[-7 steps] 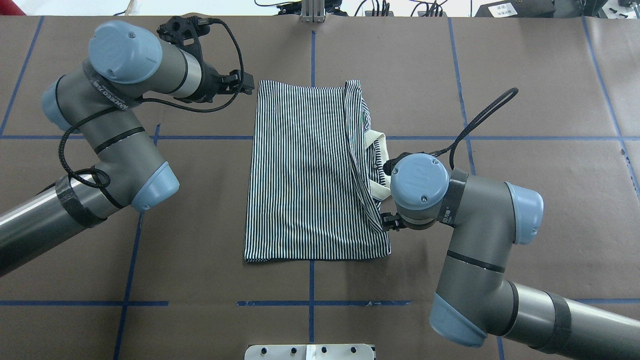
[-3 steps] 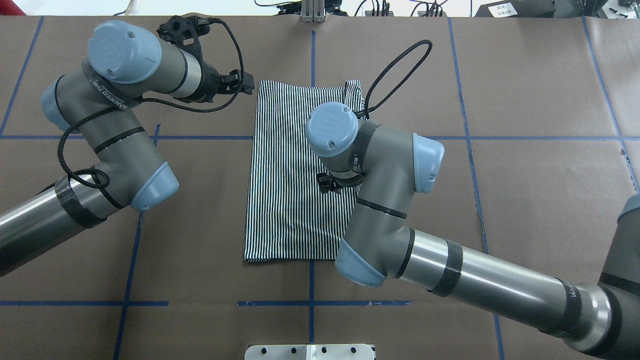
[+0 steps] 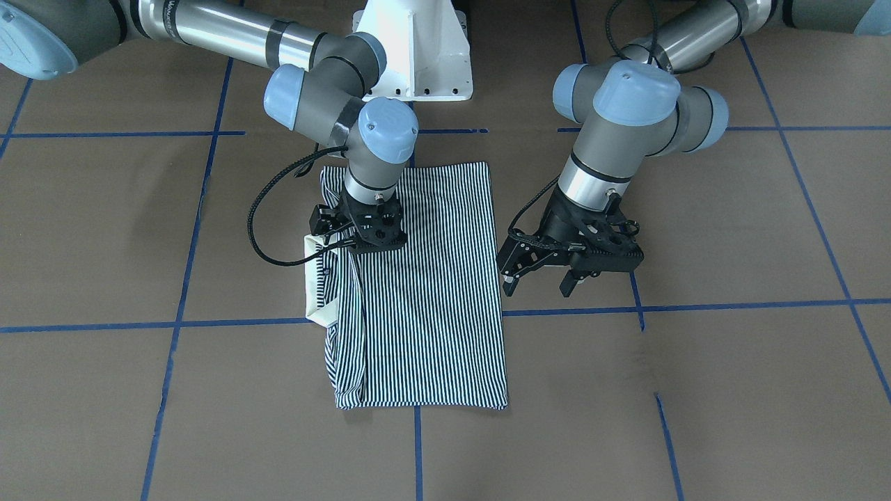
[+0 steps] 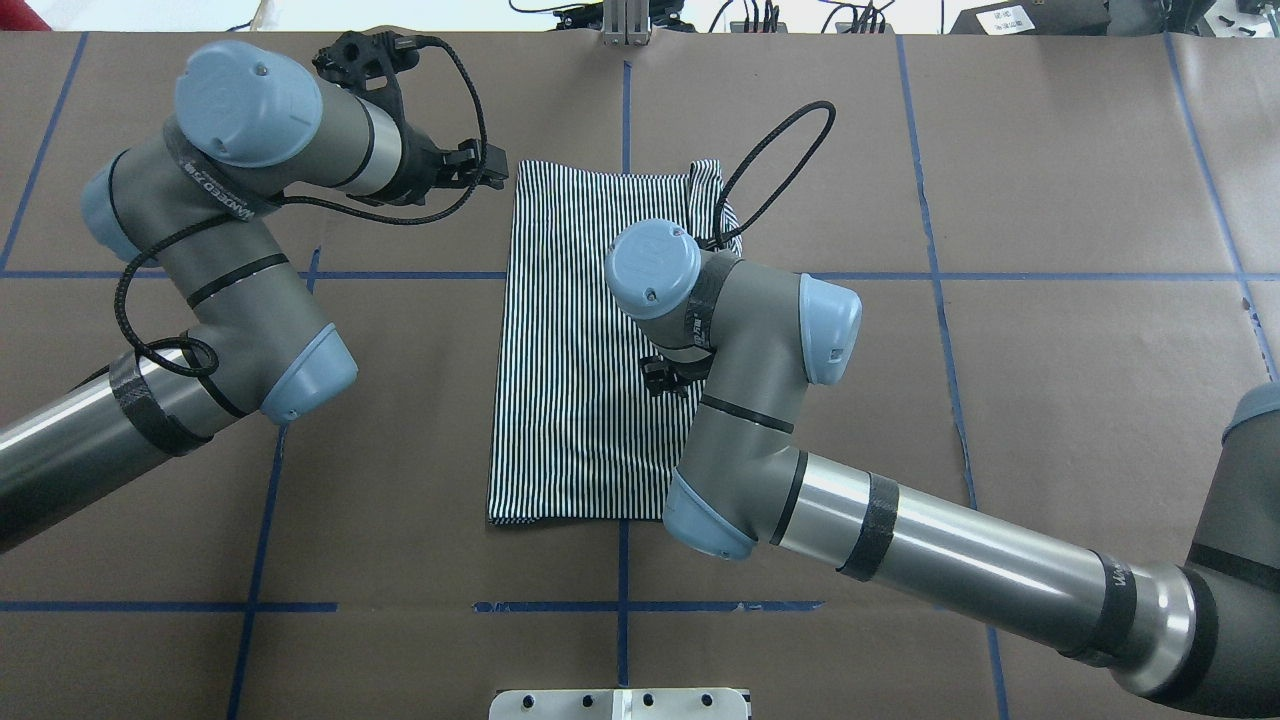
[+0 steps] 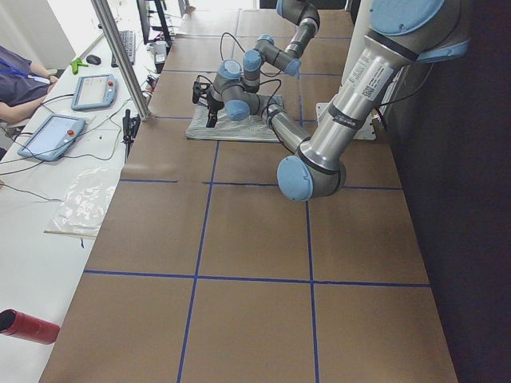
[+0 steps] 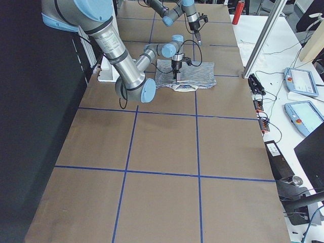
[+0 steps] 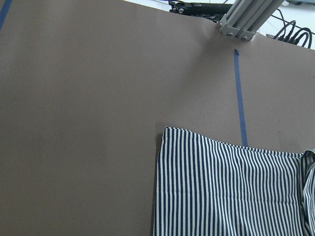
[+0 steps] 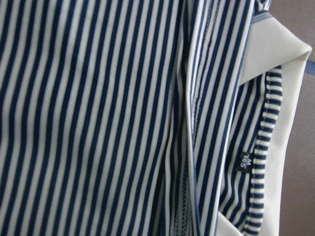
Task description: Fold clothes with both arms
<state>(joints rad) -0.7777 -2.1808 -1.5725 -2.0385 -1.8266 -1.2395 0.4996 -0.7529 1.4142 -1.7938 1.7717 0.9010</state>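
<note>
1. While the thin-striped navy-and-white polo shirt [image 3: 431, 292] lies folded on the brown paper table [image 3: 696, 383], the front view shows your black left gripper [image 3: 537, 284] gaping and empty, just beside its edge.
2. Overhead, the black right gripper [image 4: 662, 378] hangs over the shirt's collar side; whether its jaws grip, you cannot tell.
3. Wrist-close, the cream collar [image 8: 283, 54] juts out: you should probably tuck it before creasing.

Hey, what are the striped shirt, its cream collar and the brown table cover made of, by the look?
Striped shirt: soft matte knit, likely cotton or a blend; it creases and drapes limply. Cream collar: thicker plain knit, holding a crisp folded edge. Table cover: probably brown kraft paper, matte and flat.
</note>
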